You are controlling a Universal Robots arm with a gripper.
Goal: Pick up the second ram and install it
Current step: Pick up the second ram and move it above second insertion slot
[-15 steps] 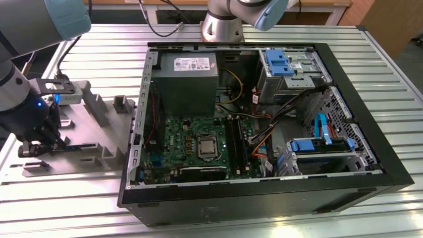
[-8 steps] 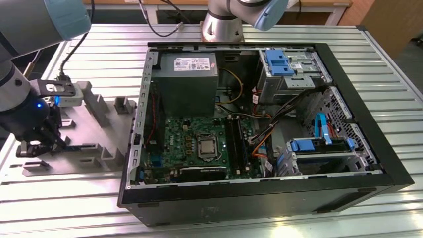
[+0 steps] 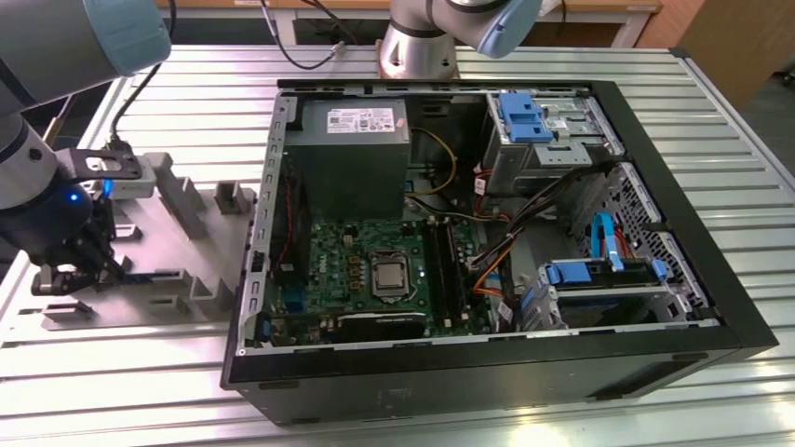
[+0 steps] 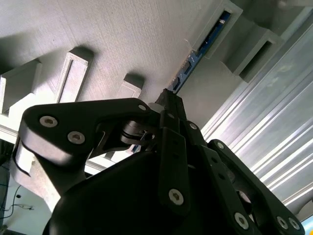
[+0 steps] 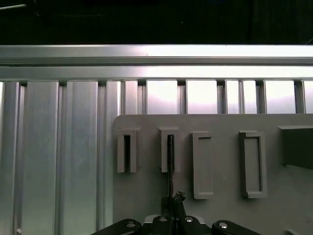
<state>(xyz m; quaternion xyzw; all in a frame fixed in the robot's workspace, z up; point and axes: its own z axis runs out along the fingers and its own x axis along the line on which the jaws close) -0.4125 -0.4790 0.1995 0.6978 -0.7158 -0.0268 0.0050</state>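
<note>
Gripper (image 5: 172,199) is pinched narrow on the second ram (image 4: 201,51). It is stood on edge in a fixture plate (image 5: 220,122) slot, likely for a square grasp.

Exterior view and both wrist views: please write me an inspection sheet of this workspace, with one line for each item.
Surface: ribbed metal table, carrying a grey fixture plate and an open computer case.
Job's things: second ram stands on edge in a fixture slot; motherboard lies in the case.
Clutter: nothing seen.
Grippers: pincer closed on the ram's near end.
Cables: loose bundles inside the case.
Surroundings: wooden furniture behind the table.
</note>
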